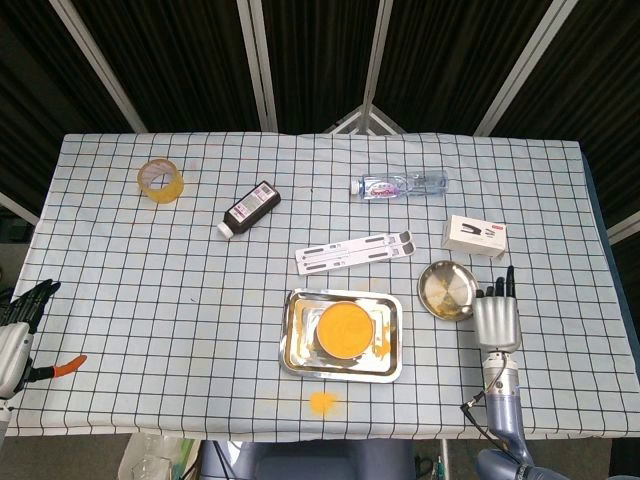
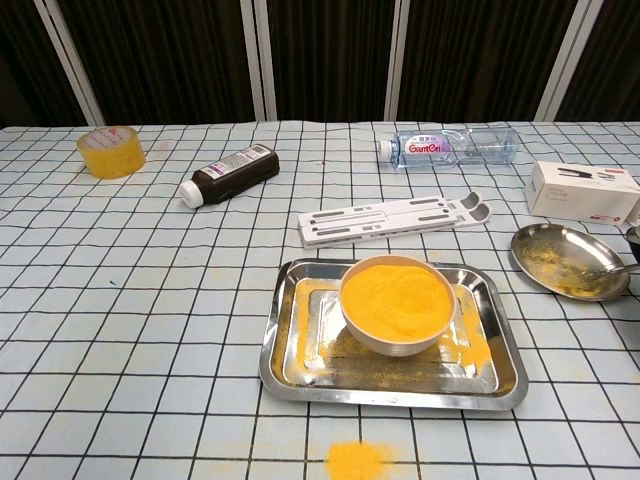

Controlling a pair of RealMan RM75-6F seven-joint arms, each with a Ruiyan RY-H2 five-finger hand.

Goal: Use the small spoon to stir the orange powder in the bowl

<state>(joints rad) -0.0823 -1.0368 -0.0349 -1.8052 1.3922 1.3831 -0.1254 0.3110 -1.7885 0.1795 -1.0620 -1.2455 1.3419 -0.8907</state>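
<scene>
A bowl (image 1: 345, 328) heaped with orange powder (image 2: 396, 293) stands in a steel tray (image 2: 290, 370). The small spoon (image 2: 610, 271) lies in a small round steel dish (image 2: 560, 250) to the right of the tray, its handle pointing right. My right hand (image 1: 497, 320) is just right of that dish (image 1: 445, 285), two fingers curled down and two extended, at the spoon's handle. Only a dark tip shows at the right edge of the chest view. My left hand (image 1: 15, 335) rests at the table's far left edge, fingers extended and empty.
A pile of spilled orange powder (image 2: 357, 460) lies in front of the tray. Behind the tray are a white folding stand (image 2: 390, 218), a water bottle (image 2: 445, 146), a brown bottle (image 2: 230, 172), a tape roll (image 2: 110, 150) and a white box (image 2: 583, 190). The orange thing at my left hand is its thumb.
</scene>
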